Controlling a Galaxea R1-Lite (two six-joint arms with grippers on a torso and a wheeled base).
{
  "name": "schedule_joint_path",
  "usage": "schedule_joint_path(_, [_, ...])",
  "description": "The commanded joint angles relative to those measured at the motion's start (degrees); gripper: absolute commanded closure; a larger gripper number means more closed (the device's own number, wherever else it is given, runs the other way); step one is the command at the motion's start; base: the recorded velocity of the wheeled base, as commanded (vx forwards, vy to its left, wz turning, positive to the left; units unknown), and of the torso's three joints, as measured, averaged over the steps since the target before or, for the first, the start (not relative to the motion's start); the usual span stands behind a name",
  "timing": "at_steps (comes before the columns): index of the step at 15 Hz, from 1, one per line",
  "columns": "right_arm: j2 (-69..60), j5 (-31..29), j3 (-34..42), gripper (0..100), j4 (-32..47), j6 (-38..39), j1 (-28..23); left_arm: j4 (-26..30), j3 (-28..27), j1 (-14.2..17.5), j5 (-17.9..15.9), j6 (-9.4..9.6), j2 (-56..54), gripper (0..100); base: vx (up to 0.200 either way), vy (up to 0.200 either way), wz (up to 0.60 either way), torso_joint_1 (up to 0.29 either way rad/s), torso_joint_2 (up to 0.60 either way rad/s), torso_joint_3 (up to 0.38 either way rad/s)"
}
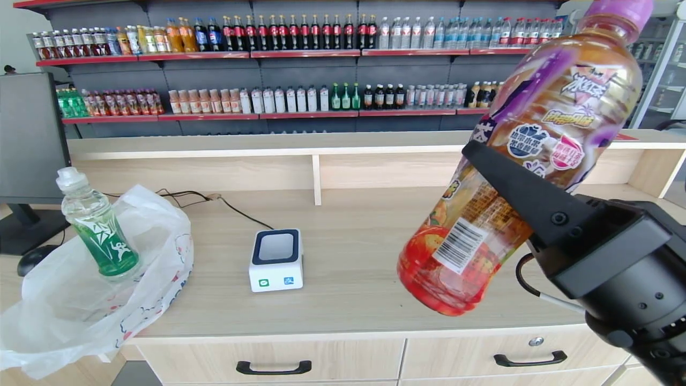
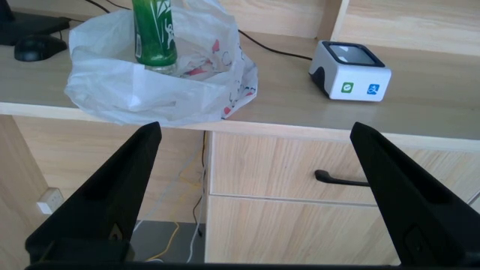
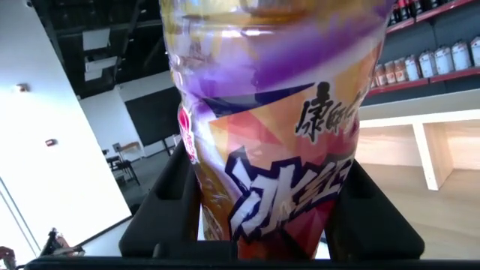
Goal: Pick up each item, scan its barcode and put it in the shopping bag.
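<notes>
Currently right end effector (image 3: 270, 217) clamps a glossy, tilted plastic bottle (image 1: 557, 107), cap cropped; left end effector (image 2: 256, 131) gapes wide.

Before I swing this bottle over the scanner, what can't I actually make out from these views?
Orange drink bottle: cap cut by the head view's top edge.
Right claw: far finger hidden behind that bottle, head view.
Green bottle: top cut off by the left wrist view's edge.
Shopping bag: inside hidden by its own folds, head view.
Shelf bottles: labels too small, head view.

Orange btl (image 1: 541, 123) aloft, green btl (image 1: 99, 225) bagged
</notes>
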Motion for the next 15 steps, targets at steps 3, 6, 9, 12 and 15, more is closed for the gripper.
schedule_joint_path(3, [-0.1,1.5,0.2,100,-0.1,-1.0,0.0,0.0,0.0,0.0,0.0,-0.02,0.0,0,0.000,0.000,0.00,0.000,0.00,0.000])
schedule_joint_path(6, [-0.1,1.4,0.7,100,-0.1,-1.5,0.0,0.0,0.0,0.0,0.0,-0.02,0.0,0,0.000,0.000,0.00,0.000,0.00,0.000])
schedule_joint_path(9, [2.3,1.1,2.8,100,-0.1,-6.6,-4.9,0.0,0.0,0.0,0.0,-0.02,0.0,0,0.000,0.000,0.00,0.000,0.00,0.000])
schedule_joint_path(12, [5.1,1.4,4.2,100,-0.1,-11.5,-15.1,0.0,0.0,0.0,0.0,-0.02,0.0,0,0.000,0.000,0.00,0.000,0.00,0.000])
schedule_joint_path(15, [6.5,1.0,7.8,100,-0.1,-12.8,-16.4,0.0,0.0,0.0,0.0,0.15,0.0,0,0.000,0.000,0.00,0.000,0.00,0.000])
